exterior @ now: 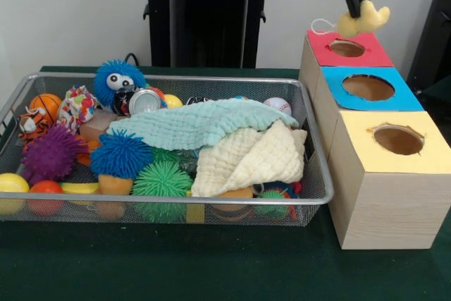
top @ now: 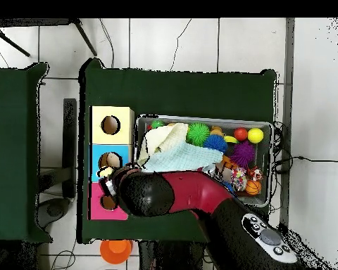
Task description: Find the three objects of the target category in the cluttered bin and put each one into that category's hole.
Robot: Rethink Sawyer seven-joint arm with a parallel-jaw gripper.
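Tabletop [exterior: 211, 266]: green, carrying tray and boxes.
Cluttered bin [exterior: 176, 202]: toys, balls, 2 cloths.
End effector [exterior: 356, 6]: clamped on yellow plush [exterior: 366, 19], above red-topped box [exterior: 349, 48].

Dark green table [exterior: 211, 266] under the cluttered bin [exterior: 310, 199], with three wooden hole boxes [exterior: 384, 202] just beside it.

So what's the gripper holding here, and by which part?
The gripper holds a yellow plush toy by its top, above the red-topped box.
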